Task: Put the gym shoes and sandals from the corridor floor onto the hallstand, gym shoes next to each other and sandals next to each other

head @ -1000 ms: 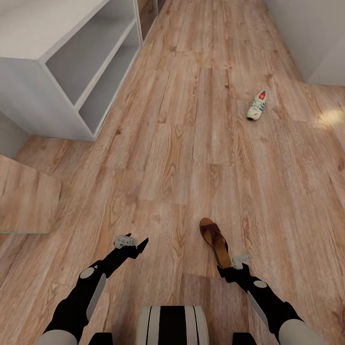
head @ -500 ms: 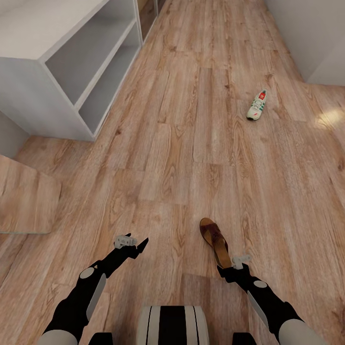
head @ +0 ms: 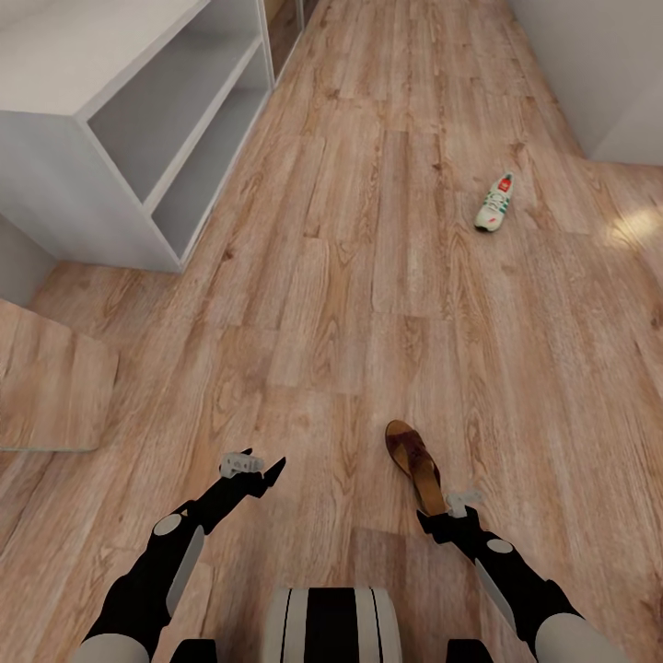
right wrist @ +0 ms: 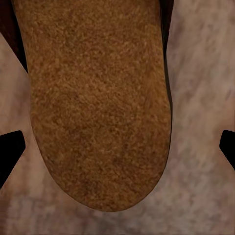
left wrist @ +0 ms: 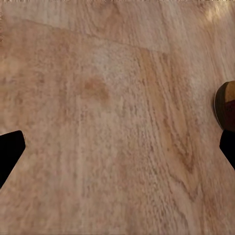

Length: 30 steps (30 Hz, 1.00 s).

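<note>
Barely any shift since a second ago, arms static: right claw [head: 458, 505] spread wide over the heel of one sandal [head: 414, 462] on the corridor floor [head: 368, 276], left claw [head: 250, 465] wide and empty, gym shoe [head: 494, 202] far ahead, hallstand [head: 120, 120] bays bare, nothing racked yet.

Soft, even light is filling the corridor; a bright glare patch is glowing on the corridor floor [head: 635, 226] at the right edge. Wrist views are looking blurry.
</note>
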Available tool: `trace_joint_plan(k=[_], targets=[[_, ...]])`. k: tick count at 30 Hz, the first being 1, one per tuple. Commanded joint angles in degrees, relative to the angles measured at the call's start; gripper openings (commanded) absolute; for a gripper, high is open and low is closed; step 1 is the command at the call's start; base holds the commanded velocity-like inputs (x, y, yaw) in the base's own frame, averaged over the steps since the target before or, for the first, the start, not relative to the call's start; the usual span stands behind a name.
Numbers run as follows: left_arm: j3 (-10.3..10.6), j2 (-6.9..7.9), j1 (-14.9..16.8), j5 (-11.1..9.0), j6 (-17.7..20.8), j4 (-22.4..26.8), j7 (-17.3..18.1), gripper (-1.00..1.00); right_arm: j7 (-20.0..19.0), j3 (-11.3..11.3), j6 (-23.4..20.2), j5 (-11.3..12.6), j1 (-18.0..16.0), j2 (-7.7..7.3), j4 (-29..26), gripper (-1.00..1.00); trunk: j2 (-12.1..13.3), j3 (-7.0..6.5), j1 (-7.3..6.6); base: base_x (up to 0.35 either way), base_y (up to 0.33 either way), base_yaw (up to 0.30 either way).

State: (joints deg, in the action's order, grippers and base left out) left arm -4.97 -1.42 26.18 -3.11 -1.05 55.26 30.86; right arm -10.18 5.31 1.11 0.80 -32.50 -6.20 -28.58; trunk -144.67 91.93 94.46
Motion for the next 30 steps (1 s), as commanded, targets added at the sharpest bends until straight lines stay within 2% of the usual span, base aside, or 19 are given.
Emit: trace_joint_plan(k=[1,20,21,30], targets=[[-0.19,-0.06,0.04,-0.25,0.02,-0.06,0.41,1.00,-0.02,0.23,0.12,0.08,-0.02,-0.05,0.01,1.00,-0.01,0.03,0.00,0.104,0.104,0.000],[-0.30,-0.03,0.05,-0.23,0.00,0.03,0.43,1.00,-0.02,0.23,0.12,0.08,-0.02,-0.09,0.01,1.00,-0.01,0.03,0.00,0.026,0.027,0.000],[-0.30,-0.02,0.04,-0.23,0.00,0.03,0.43,1.00,-0.02,0.23,0.12,0.08,-0.02,-0.08,0.01,-1.00,-0.01,0.03,0.00,0.001,0.001,0.000],[-0.22,0.01,0.01,-0.23,0.00,0.11,0.43,1.00,-0.02,0.21,0.12,0.08,-0.02,-0.13,0.01,-1.00,-0.01,0.03,0.00,0.000,0.000,0.000]])
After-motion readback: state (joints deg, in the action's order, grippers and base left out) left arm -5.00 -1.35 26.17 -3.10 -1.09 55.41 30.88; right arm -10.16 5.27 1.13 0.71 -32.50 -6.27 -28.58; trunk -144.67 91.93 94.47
